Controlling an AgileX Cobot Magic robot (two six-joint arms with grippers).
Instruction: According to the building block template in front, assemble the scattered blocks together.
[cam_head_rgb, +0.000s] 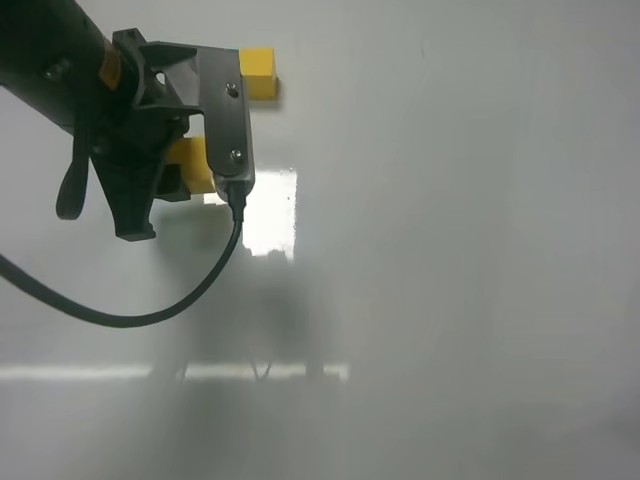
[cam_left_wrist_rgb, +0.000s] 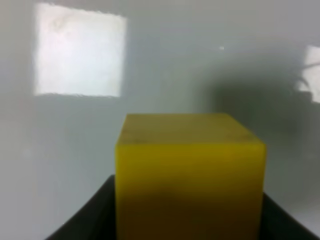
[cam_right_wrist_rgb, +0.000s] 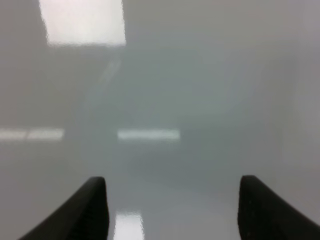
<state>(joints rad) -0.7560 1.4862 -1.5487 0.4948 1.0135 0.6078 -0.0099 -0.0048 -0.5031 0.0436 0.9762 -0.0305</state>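
A: Going left to right — the left gripper (cam_head_rgb: 185, 185) comes first; in its wrist view a yellow cube (cam_left_wrist_rgb: 190, 175) sits squarely between the 2 jaws, filling the gap, so I judge the jaws closed on it, though the contact faces themselves are out of frame.

B: And from above?

A: The same cube (cam_head_rgb: 192, 165) shows only as a yellow sliver between the black fingers; just beyond the jaws, past the camera bracket, lies a 2nd yellow piece (cam_head_rgb: 259, 73) on the white table (cam_head_rgb: 450, 250); I take it for the yellow end of the building block template, but its teal half is hidden behind the arm, so I cannot confirm that; the teal loose cube is not visible anywhere.

B: The right side?

A: The right gripper (cam_right_wrist_rgb: 172, 200) has its jaws spread wide with nothing between them — only bare table ahead; it does not appear in the high view.

B: What could go wrong?

A: 3 things, as I judge it; the arm blocks the view of the mating block, so the held cube could come down misaligned; the matte cube could twist or slip if the grip is shallow; and a careless sweep could knock the template just beyond the jaws.

B: Any brands or writing?

A: None legible; there is a yellow patch on the left arm, too small to read; the cubes are plain.
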